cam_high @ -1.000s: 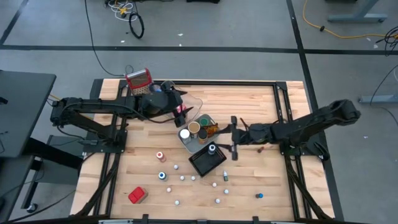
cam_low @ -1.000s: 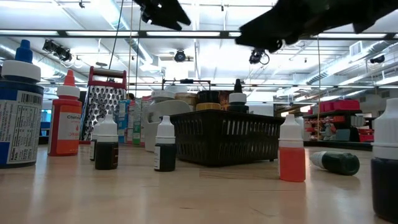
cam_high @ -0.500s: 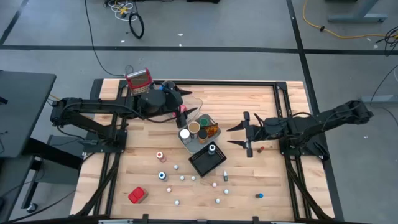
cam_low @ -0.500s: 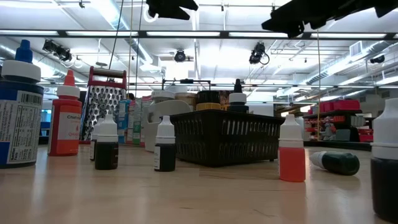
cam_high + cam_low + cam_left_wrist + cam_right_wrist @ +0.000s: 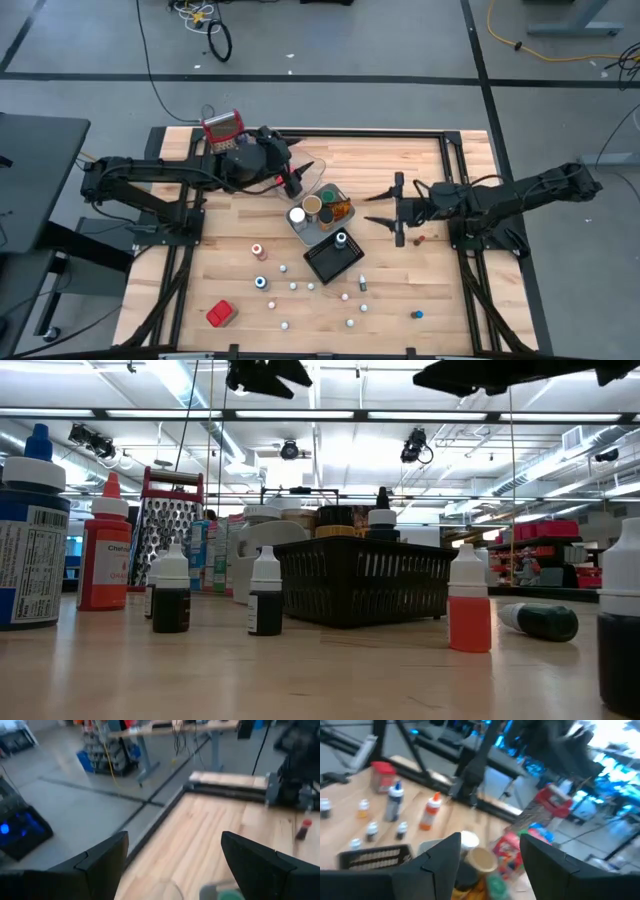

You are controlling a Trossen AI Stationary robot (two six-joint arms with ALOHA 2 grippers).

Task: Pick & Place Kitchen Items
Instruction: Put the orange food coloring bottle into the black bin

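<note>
Evidently the right hand (image 5: 384, 209) has drawn back from the black tray (image 5: 333, 258), fingers parted and empty (an item likely delivered). Left hand (image 5: 305, 172) hovers wide open, empty, over the clear tray (image 5: 316, 165).

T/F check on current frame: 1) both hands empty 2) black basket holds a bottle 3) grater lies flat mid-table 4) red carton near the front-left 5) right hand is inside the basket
1) True: the left hand and the right hand are both open, holding nothing.
2) True: a white-capped bottle sits in the black basket.
3) False: the grater stands upright at the table's back-left edge.
4) True: the red carton lies there.
5) False: it hovers to the basket's right, apart from it.
</note>
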